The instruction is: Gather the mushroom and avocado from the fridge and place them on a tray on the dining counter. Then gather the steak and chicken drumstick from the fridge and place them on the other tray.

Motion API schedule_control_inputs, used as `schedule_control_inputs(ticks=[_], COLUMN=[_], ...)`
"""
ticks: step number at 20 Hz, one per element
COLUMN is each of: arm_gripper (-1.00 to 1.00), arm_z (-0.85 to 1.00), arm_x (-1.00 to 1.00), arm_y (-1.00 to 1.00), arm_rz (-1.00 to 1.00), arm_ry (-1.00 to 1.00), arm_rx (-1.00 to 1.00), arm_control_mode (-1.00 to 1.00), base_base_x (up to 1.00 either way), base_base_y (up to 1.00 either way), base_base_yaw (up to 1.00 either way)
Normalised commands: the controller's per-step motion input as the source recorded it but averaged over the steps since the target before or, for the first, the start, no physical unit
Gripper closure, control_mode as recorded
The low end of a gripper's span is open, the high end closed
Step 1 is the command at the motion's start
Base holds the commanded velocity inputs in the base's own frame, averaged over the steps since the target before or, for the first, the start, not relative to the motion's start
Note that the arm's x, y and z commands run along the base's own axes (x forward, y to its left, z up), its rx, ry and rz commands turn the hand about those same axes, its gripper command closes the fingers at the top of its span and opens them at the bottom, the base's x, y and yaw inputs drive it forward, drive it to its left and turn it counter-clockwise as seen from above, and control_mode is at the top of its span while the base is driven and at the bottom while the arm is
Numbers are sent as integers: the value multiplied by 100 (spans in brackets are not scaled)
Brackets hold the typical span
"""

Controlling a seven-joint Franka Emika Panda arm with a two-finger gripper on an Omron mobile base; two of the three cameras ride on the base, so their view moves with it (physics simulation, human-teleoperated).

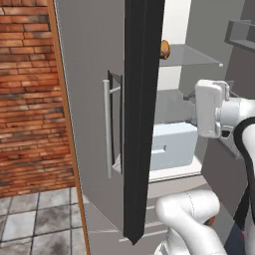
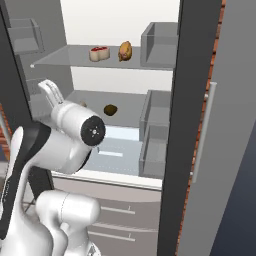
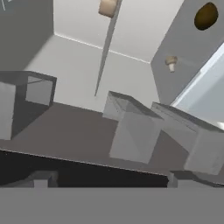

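I have the gripper inside the open fridge, jaws spread wide with nothing between them; in the hand view only the two dark fingertips poke up at the bottom edge. Ahead of them, relative to the fridge's lower shelf, I see the mushroom standing on that grey shelf, and the avocado farther along the same shelf, well apart from it. From the right base view the avocado lies near the middle of that shelf, just beyond my arm's wrist. On the glass shelf above it, the steak and the chicken drumstick sit near each other, not touching. The pale crisper drawer lies below the lower shelf.
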Motion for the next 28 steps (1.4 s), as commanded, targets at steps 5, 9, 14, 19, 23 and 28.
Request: schedule_control_inputs(ticks=[5,9,14,19,23,28], arm_gripper=[-100,-100,-100,-100,-100,-100], arm_z=[-11,-6,0,0,0,0], arm_x=[68,59,36,15,-2,-16], arm_y=[31,35,26,42,63,75], arm_rz=[5,13,23,23,20,18], arm_ry=[10,13,9,5,1,0], arm_rx=[17,9,5,4,0,0], arm_control_mode=[-100,-100,-100,-100,-100,-100], base_base_x=[0,0,0,0,0,0], base_base_y=[0,0,0,0,0,0], base_base_yaw=[0,0,0,0,0,0])
